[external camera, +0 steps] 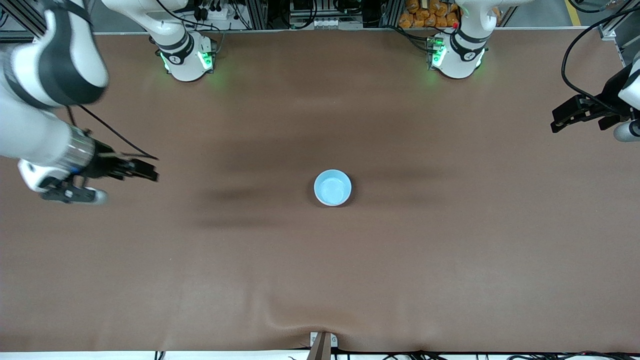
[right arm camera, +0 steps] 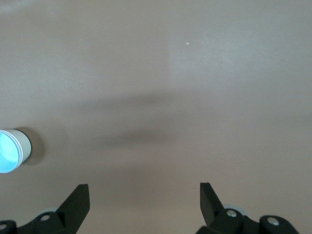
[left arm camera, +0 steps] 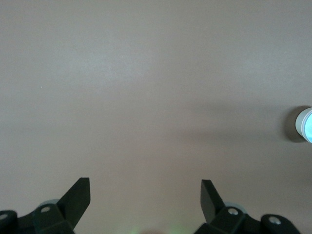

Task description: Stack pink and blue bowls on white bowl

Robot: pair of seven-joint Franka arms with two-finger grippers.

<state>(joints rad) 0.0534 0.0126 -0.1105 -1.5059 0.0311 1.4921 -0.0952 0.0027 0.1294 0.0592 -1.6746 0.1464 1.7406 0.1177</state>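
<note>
Left gripper (external camera: 560, 120): fingers (left arm camera: 78, 197) spread wide, nothing between them, touching nothing. It hangs in the air over the left arm's end of the table (external camera: 450, 260), pointing almost straight down. In the left wrist view only bare brown cloth lies between the two black finger tips.

Right gripper (external camera: 147, 170): fingers (right arm camera: 77, 200) likewise fully apart and empty, no contact with anything. It hangs over the right arm's end of the table, also pointing mostly down.

Bowls: one stack stands near the middle of the table, about midway between the two grippers and well apart from both. From above the blue bowl (external camera: 332, 187) is what shows, its light blue inside facing up. In the right wrist view the outer wall of the stack (right arm camera: 22, 144) looks white to pale; I cannot separate a pink bowl or white bowl under the blue one from these views. The stack sits upright.

Around it: plain brown table cover, soft shadows across the middle, a wrinkle in the cloth at the edge nearest the front camera. Nothing stands between either gripper and the stack.

Arm pose: both arms drawn out to the table's ends, the left wrist higher than the right.
</note>
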